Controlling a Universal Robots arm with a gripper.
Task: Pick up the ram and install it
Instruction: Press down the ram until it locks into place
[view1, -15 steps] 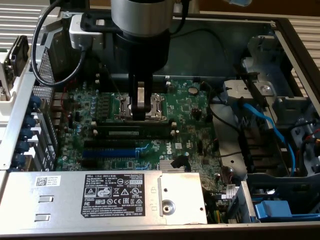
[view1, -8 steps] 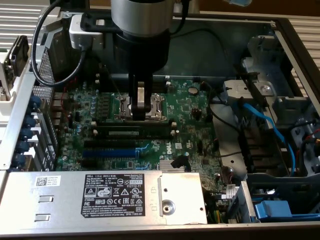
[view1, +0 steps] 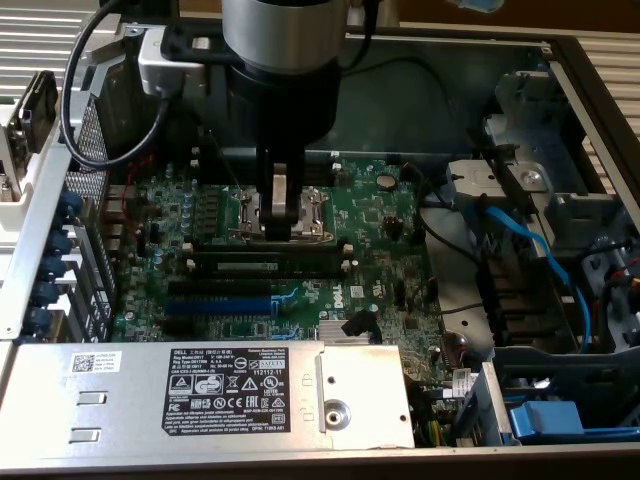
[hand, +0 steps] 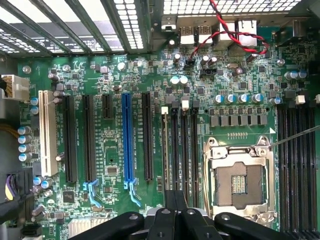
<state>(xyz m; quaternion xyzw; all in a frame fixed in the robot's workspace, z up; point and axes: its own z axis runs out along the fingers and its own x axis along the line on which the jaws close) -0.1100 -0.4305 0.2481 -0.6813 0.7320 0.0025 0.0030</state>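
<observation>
The ram (view1: 265, 263) is a long dark green stick with a pale label strip. It stands on edge in a memory slot in the middle of the motherboard (view1: 380, 215). In the wrist view the ram (hand: 165, 150) shows edge-on as a thin line between the black slots. My gripper (view1: 280, 232) hangs straight down well above the stick, over the memory slots beside the CPU socket (hand: 240, 180). My gripper (hand: 175, 194) is shut, its fingers pressed together with nothing visible between them. The fingertips do not touch the ram.
The blue expansion slot (view1: 220, 303) and black slots lie in front of the ram. A grey power supply (view1: 200, 390) with a black label fills the near side of the case. Blue cables (view1: 530, 240) and drive brackets crowd the exterior view's right. Case walls surround the board.
</observation>
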